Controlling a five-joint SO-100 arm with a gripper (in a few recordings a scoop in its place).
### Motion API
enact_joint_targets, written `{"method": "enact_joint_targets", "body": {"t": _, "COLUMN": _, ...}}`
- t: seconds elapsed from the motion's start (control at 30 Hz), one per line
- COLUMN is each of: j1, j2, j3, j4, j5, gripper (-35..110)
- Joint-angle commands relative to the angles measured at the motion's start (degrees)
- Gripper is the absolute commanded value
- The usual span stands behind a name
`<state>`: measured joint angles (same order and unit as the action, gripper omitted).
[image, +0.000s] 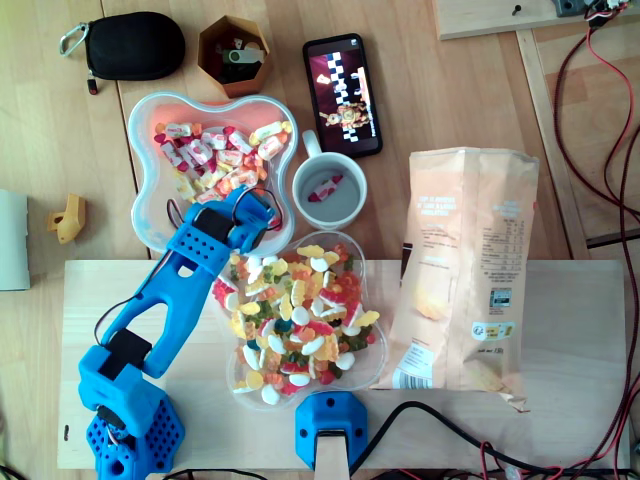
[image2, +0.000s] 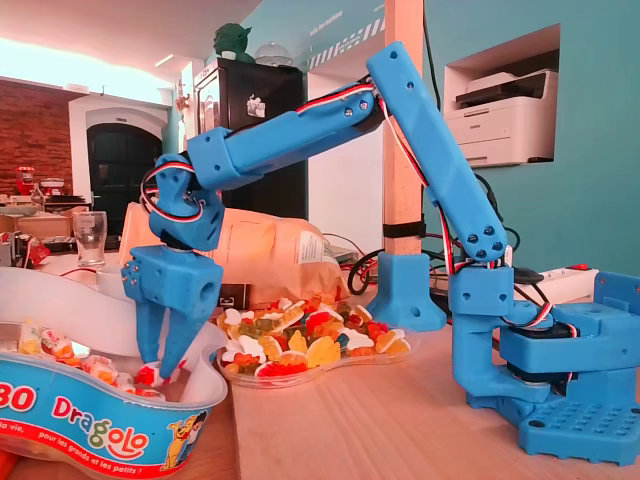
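Fingers (image2: 148, 335) dip into the candy tub (image2: 100, 428) — tips among wrapped sweets (image2: 95, 372)

A teal wall (image2: 590, 130) fills the right side of the fixed view, with a white niche holding a printer (image2: 500, 95). A wooden post (image2: 403, 170) stands before it. Farther left are a black cabinet (image2: 255, 100), a dark arched doorway (image2: 118, 165) and a brick wall (image2: 35, 130). Bright daylight washes the ceiling. The bench (image2: 350, 420) is pale wood.

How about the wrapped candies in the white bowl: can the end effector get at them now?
Probably yes: the end effector points down inside the open white bowl, its tip at the wrapped candies, with nothing covering them.
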<state>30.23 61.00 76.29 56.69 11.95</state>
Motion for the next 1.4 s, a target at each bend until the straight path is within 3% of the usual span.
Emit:
{"method": "enact_joint_targets", "body": {"t": 0.0, "j1": 0.53, "j2": 2.29, "j3": -3.43, "j4": 0.79, "j5": 0.88, "gripper": -3}}
{"method": "enact_joint_targets", "body": {"t": 0.27, "j1": 0.44, "j2": 5.19, "j3": -3.16, "j4": 1.23, "j5": 1.14, "gripper": -3}}
{"method": "enact_joint_targets", "body": {"t": 0.63, "j1": 0.53, "j2": 9.67, "j3": -3.69, "j4": 11.34, "j5": 1.23, "gripper": -3}}
{"method": "enact_joint_targets", "body": {"t": 1.37, "j1": 1.05, "j2": 13.36, "j3": -13.80, "j4": 12.22, "j5": 1.14, "gripper": -3}}
